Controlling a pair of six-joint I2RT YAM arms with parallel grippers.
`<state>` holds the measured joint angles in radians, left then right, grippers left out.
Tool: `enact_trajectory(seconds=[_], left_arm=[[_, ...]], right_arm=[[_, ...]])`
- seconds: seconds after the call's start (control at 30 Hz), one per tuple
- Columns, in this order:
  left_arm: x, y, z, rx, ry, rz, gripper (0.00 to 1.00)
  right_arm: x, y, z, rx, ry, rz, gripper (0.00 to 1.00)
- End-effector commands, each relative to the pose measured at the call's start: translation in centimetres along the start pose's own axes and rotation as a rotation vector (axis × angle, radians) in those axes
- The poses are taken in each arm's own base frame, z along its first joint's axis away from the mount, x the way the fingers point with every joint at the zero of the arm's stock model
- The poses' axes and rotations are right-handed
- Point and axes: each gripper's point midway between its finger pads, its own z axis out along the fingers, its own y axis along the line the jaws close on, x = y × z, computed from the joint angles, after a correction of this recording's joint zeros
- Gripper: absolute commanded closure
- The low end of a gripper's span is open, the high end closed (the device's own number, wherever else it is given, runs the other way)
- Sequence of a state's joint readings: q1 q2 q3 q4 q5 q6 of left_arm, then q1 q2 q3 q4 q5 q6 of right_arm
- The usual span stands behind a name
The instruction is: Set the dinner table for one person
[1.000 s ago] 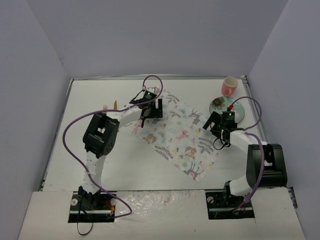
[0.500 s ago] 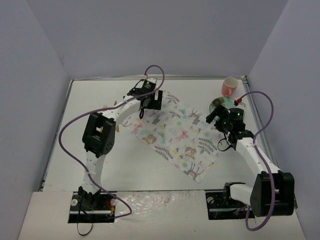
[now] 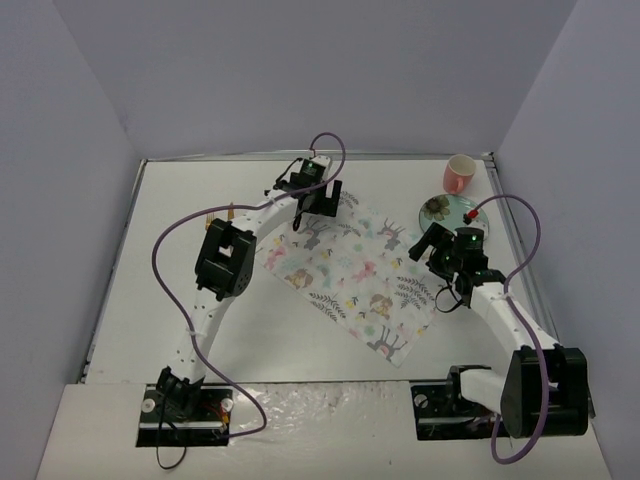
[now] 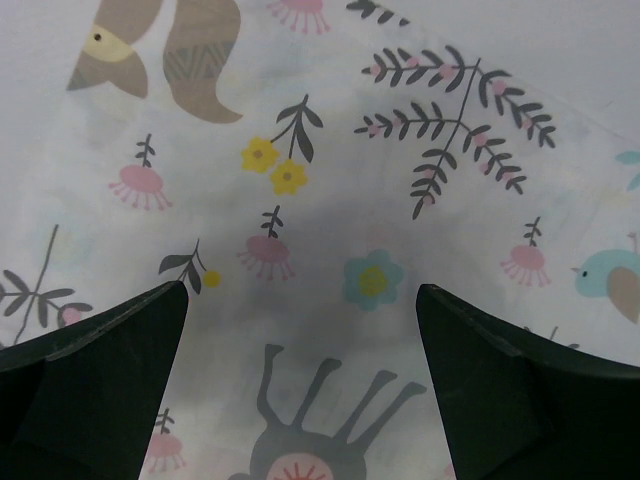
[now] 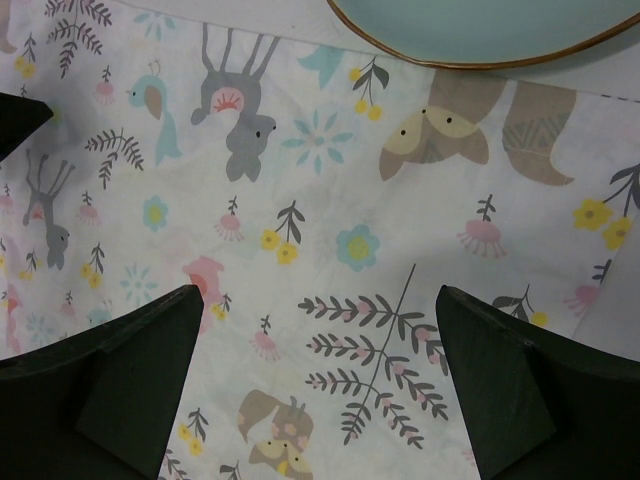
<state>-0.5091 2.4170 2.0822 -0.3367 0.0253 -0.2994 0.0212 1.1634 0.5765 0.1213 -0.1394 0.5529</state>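
So, table [image 3: 170, 300]: a big white rectangular top with thin metal edging. It fills the floor of the grey-walled enclosure and carries everything else.
Placemat [image 3: 350, 280]: white cloth printed with flowers, ferns, birds and deer. It lies flat on the table, set diagonally, from far-centre down toward the near right.
Plate [image 3: 470, 215]: teal with a thin brown rim and a flower motif, on the table's far right. It sits just beside the placemat's right-hand edge; whether it overlaps the cloth cannot be told. In the right wrist view its rim [image 5: 480, 45] curves across the top.
Cup [image 3: 459, 173]: pink, near the far right corner of the table, just beyond the plate.
Utensils [image 3: 210, 215]: two small pieces on the far left of the table, close beside the placemat. One looks like a fork; the other is too small to name.
Left arm [image 3: 225, 265]: reaches out over the placemat's far corner.
Left jaws: spread wide, nothing between them, only printed cloth below. Both dark fingers [image 4: 90, 390] sit at the bottom corners of the wrist view.
Right arm [image 3: 505, 310]: stretches toward the placemat's right edge, close to the plate.
Right jaws: spread wide and holding nothing, above the cloth just short of the plate's rim.
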Motion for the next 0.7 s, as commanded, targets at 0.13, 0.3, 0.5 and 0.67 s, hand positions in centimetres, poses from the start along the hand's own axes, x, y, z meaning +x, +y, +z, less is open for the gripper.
enact_trajectory(seconds=[0.13, 0.3, 0.5, 0.67], left_arm=[[-5.2, -0.7, -1.3, 0.05, -0.159, -0.034, 0.04], [-3.7, 0.5, 0.8, 0.035, -0.122, -0.052, 0.04], [-3.2, 2.5, 2.5, 0.008, -0.096, -0.075, 0.04], [-3.4, 3.8, 3.1, 0.001, -0.097, -0.077, 0.04]], right_arm=[[-0.6, 1.6, -1.3, -0.08, -0.037, -0.015, 0.0], [-0.6, 1.5, -1.9, -0.075, -0.041, -0.016, 0.0], [-1.1, 1.9, -3.0, -0.093, -0.07, -0.015, 0.0], [-1.1, 1.8, -3.2, -0.093, -0.073, -0.006, 0.0]])
